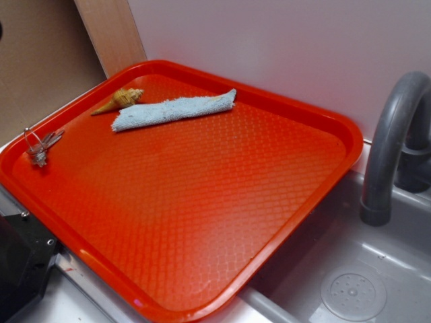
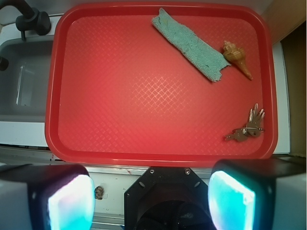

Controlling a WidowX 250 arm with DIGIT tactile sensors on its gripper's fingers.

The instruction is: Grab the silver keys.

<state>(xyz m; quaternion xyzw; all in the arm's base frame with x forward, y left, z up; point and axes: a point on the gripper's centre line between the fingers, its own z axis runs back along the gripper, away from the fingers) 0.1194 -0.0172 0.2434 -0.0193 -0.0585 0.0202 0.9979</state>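
Note:
The silver keys (image 1: 42,145) lie on the red tray (image 1: 202,222) near its left rim; in the wrist view the silver keys (image 2: 248,126) sit in the tray's lower right corner. My gripper (image 2: 151,203) hangs high above the tray's near edge, open, with nothing between its two pale blue pads (image 2: 72,203). It is well apart from the keys. In the exterior view only the black robot base (image 1: 23,259) shows at the lower left, not the gripper.
A tan spiral seashell (image 1: 121,99) and a folded light blue cloth (image 1: 174,109) lie at the tray's far side. A grey sink (image 1: 350,282) with a curved grey faucet (image 1: 394,134) stands to the right. A white wall rises behind.

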